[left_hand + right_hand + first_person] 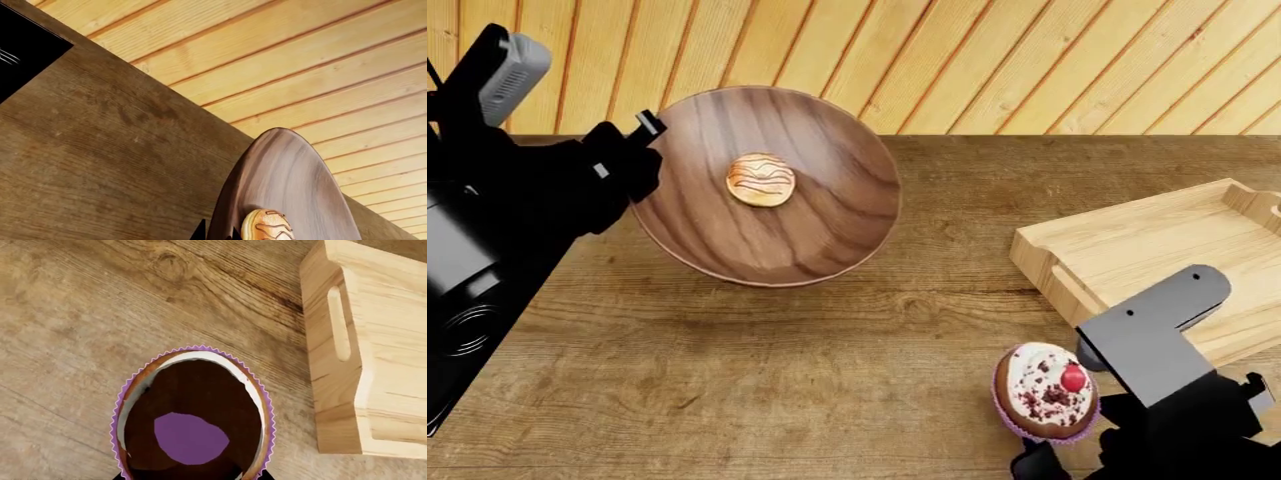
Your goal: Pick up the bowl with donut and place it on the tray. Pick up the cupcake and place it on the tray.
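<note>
Nearest, the right tool (pixel 1054 462) grips the small purple-wrapped cupcake with white frosting and a red cherry (pixel 1048 391), held at the near right of the brown wooden table (pixel 827 370). Just beyond it sits the pale-wood rectangular tray with a cut-out handle slot (pixel 1148 250), bare wood inside. Farther left, the left tool (pixel 641 135) clamps the rim of the wide walnut-brown bowl (pixel 787 240), held tilted; the glazed, dark-striped donut (pixel 759 180) lies inside. A plank wall (pixel 961 60) stands behind.

A brown wooden table (pixel 827 380) with visible grain and knots fills the head view from 3 through 9 o'clock. At 12 o'clock stands a wall (pixel 988 60) of light, evenly lit vertical planks.
</note>
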Motion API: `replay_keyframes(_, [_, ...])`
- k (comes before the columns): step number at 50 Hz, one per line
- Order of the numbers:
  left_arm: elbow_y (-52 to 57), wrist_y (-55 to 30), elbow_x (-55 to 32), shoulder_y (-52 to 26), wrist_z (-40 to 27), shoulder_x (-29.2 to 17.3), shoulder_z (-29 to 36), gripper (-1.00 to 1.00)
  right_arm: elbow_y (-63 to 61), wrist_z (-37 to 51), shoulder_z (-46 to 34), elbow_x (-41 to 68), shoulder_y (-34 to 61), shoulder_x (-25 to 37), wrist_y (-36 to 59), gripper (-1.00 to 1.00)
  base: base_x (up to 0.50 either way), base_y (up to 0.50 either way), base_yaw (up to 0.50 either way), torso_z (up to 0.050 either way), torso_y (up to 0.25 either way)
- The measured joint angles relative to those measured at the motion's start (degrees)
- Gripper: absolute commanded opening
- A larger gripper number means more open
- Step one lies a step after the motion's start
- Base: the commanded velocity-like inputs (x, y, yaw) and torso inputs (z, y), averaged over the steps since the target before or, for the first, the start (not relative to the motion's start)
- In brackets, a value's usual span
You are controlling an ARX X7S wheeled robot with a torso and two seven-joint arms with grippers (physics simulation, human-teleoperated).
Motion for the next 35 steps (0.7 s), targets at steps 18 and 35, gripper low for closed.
replay_keyframes(18, [-0.6,-0.1,-4.0,-3.5,-3.6,2.3,0.4,-1.00,1.6,6.0,0.3,11.0,11.8,-0.9,1.6,-1.00,0.00,0.00,0.00,0.001,0.001])
replay_keyframes(35, [-1.1,-0.8,-7.0,-9.0,-6.0,4.8,1.0,-1.00,10.2,9.6,0.4,18.3,24.2,-1.9,5.9,-1.00,0.00,0.00,0.00,0.000,0.001])
